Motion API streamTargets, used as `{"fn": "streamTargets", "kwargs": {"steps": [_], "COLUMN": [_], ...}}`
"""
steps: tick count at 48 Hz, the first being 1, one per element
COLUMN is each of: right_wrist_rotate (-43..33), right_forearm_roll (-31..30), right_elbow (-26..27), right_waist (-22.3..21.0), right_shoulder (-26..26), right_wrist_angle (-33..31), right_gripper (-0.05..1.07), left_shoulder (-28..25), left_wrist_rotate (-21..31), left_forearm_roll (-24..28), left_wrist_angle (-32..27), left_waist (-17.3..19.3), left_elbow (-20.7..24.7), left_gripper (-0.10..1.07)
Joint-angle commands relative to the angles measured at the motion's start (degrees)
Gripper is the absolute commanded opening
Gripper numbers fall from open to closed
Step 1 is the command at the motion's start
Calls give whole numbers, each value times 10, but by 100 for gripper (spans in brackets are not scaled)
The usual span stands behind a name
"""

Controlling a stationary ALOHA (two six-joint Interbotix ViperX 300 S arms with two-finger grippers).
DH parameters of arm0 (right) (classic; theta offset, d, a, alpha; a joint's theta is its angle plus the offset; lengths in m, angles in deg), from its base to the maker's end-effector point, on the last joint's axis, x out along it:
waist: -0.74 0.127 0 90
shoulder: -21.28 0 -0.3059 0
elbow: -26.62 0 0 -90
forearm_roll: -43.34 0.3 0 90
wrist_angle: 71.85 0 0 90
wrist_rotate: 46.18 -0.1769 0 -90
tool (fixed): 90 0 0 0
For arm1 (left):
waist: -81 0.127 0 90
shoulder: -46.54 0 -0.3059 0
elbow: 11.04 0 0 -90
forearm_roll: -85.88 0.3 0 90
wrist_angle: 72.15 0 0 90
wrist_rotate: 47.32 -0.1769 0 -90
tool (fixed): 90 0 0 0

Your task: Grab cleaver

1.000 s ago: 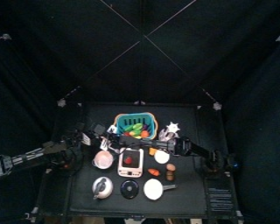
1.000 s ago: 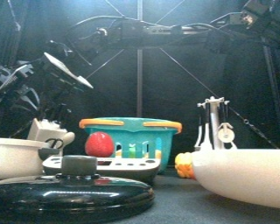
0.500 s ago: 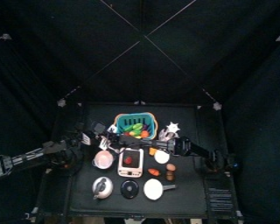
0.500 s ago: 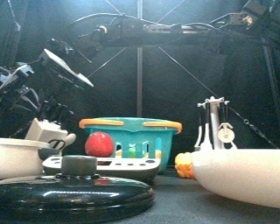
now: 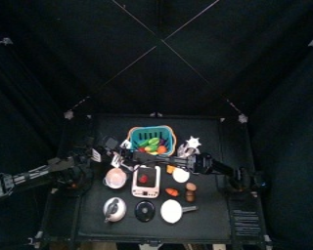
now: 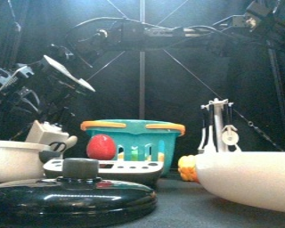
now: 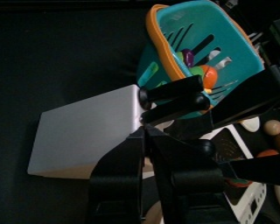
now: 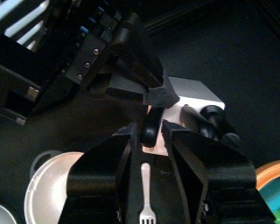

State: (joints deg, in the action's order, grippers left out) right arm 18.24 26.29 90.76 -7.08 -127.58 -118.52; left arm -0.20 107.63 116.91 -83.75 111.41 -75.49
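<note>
A white knife block with dark-handled knives stands on the table's left side. My left gripper [image 7: 154, 131] is shut on it, and the block's flat side shows beside the jaw tips. My right arm reaches across the table from the right. Its gripper [image 8: 149, 131] stands right at the knife block, jaws apart, with a knife handle and fork showing through the gap. In the top view both grippers meet near the table's left edge [image 5: 113, 154].
A teal basket [image 6: 133, 142] with an orange rim holds toy vegetables at the back middle. A pot lid [image 6: 68, 198] and a white pot [image 6: 14, 160] stand front left. A large white bowl [image 6: 246, 178] and a utensil stand [image 6: 219, 125] are on the right.
The knife block has stayed in place. Both arms stay in nearly the same places.
</note>
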Motion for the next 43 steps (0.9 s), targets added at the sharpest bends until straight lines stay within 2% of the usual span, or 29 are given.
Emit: {"fn": "streamTargets", "kwargs": {"steps": [1, 28, 43], "right_wrist_rotate": [-1, -2, -2], "right_forearm_roll": [-2, 1, 2], "right_elbow": [17, 41, 44], "right_waist": [-3, -3, -4], "right_shoulder": [18, 5, 1], "right_wrist_angle": [5, 5, -4], "right_gripper": [70, 69, 57], "left_shoulder": [-7, -7, -7], "left_wrist_rotate": [0, -1, -1], "left_forearm_roll": [-1, 0, 0], "left_wrist_angle": [-2, -2, -2], "left_waist": [1, 1, 1], "left_elbow": [3, 3, 3], "left_gripper": [50, 50, 50]}}
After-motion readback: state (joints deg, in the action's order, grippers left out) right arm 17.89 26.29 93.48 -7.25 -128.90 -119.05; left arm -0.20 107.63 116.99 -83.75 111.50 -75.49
